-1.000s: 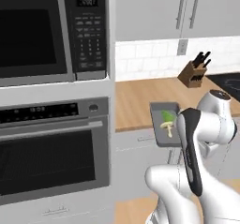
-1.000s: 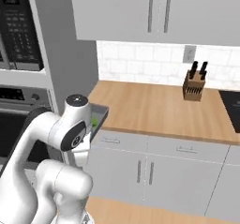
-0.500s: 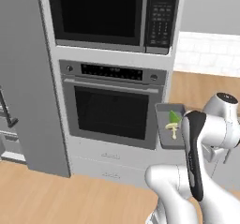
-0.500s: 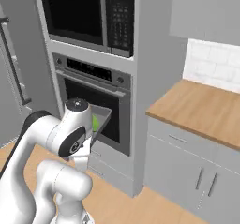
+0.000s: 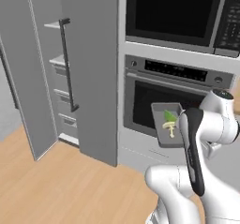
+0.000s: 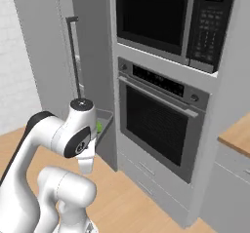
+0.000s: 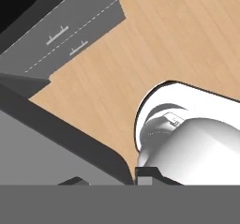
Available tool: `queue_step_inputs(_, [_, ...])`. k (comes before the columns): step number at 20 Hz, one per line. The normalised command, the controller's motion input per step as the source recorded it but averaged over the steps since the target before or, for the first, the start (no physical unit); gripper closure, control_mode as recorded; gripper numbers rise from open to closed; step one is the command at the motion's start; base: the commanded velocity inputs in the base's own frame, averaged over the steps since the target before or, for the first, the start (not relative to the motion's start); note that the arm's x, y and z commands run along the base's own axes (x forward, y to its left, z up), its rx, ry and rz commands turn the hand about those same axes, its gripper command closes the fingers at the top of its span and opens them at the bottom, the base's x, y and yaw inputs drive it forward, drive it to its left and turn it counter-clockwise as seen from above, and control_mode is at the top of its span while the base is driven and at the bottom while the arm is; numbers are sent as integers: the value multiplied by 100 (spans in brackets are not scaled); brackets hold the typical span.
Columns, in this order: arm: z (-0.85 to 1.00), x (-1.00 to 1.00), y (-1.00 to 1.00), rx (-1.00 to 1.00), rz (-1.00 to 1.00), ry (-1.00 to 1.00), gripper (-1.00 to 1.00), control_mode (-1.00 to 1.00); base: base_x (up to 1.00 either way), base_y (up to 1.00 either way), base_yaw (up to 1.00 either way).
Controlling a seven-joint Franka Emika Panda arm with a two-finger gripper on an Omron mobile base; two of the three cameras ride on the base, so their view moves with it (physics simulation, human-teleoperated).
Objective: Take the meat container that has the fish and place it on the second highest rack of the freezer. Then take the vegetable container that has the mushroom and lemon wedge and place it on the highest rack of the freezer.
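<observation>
The vegetable container (image 5: pixel 167 124) is a flat grey tray that hangs in front of the oven at the end of my arm. On it lie the cream mushroom (image 5: pixel 170 129) and the green lemon wedge (image 5: pixel 169 116). From the right the same tray (image 6: pixel 105 122) pokes out behind my arm, with a bit of green on it. My gripper (image 7: pixel 110 177) is shut on the tray's rim (image 7: pixel 61 141). The freezer (image 5: pixel 93 68) stands open to the left, with a dark bar handle (image 5: pixel 68 63) and pale shelves (image 5: pixel 57 59) inside. The meat container with the fish is out of view.
A black oven (image 5: pixel 174 101) and a microwave (image 5: pixel 178 12) sit in the column right of the freezer. An opened grey door panel (image 5: pixel 26 78) juts out at the far left. Wooden floor (image 5: pixel 61 185) lies in front. A counter corner (image 6: pixel 239 134) shows at the far right.
Both base views have swung left, from the counter past the oven to the open freezer, so the base has moved. The tray stays gripped in the same pose.
</observation>
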Motion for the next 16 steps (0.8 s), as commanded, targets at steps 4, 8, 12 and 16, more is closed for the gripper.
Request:
queue_step_inputs(4, [0,0,0,0,0,0,100,100,39,100,2])
queue_step_inputs(8, [0,0,0,0,0,0,100,100,59,77,-12])
queue_step_inputs(12, [0,0,0,0,0,0,100,100,69,100,-39])
queue_step_inputs(16, [0,0,0,0,0,0,100,100,56,100,-39])
